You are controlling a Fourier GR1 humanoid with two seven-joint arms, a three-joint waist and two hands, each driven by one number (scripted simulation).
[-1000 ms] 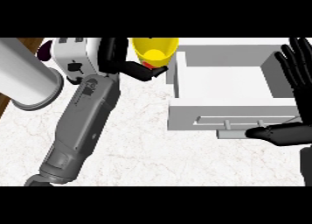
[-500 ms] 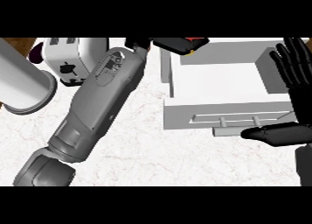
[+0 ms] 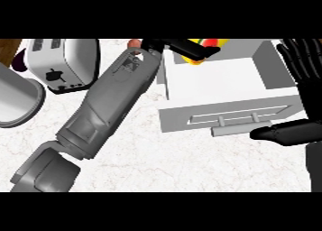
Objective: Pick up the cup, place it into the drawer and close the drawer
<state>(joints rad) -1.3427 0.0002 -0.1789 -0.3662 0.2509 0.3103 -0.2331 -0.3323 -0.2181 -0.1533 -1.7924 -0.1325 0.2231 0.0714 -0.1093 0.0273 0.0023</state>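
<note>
Bright, even light falls from above on the white marble counter (image 3: pixel 190 167). The open white box-shaped drawer (image 3: pixel 216 81) has a pale floor, while its front face and right inner wall read grey; left of it, the grey metal forearm (image 3: pixel 110 108) shades gently along its sides

the grey left forearm (image 3: pixel 113 101) enters from the lower left corner, bends at a rounded elbow joint, and stretches diagonally up and to the right, reaching the top middle of the view. at its end, the black left hand (image 3: pixel 180 46) points to the right with its fingers curled around a yellow cup (image 3: pixel 192 60). the black right hand (image 3: pixel 315 103) rests at the right edge, palm facing inward, fingers straight and pointing up, thumb stuck out to the left.
</note>
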